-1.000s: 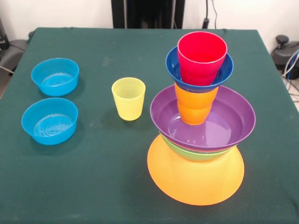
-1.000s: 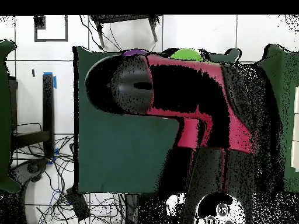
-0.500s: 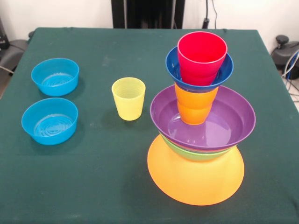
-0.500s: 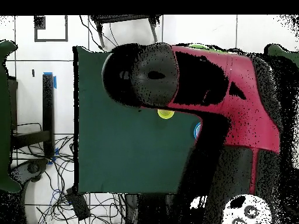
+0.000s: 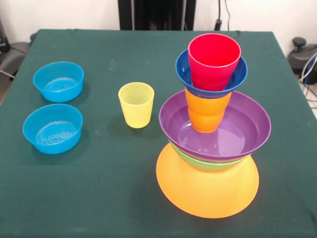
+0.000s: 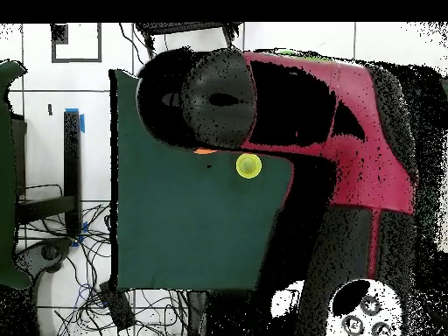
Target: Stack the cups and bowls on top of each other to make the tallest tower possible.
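Observation:
In the front view the tower stands at the right: a huge orange bowl upside down as base, a large green bowl, a large purple bowl, an orange cup, a small dark blue bowl and a red cup on top. A yellow cup stands upright alone left of the tower and also shows in the overhead view. Two light blue bowls sit at the left. The small green bowl is hidden. The front view does not show the gripper.
The red and black arm spreads over the table's far part in the overhead view and hides the tower. The green table has the black pedestal at its far edge. Cables lie on the floor.
In the overhead view the arm has moved a little and uncovered more of the yellow cup. Nothing has moved in the front view.

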`<action>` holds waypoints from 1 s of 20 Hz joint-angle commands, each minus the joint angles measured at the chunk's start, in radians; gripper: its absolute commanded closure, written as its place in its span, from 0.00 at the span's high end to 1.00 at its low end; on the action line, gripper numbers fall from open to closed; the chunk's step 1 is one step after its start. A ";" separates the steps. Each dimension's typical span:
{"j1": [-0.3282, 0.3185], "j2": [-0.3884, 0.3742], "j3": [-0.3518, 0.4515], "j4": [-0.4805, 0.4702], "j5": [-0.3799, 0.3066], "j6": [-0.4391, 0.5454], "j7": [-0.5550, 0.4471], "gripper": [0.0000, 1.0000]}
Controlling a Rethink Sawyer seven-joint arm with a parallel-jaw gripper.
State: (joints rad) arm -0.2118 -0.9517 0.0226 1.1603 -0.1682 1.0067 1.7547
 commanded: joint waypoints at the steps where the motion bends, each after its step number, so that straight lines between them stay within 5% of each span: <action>1: 0.010 0.074 0.094 0.027 -0.035 0.101 -0.114 0.00; 20: 0.052 0.083 0.083 0.062 -0.032 0.024 -0.022 0.00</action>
State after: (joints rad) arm -0.1852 -0.9384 0.0330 1.1599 -0.1685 1.0069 1.7547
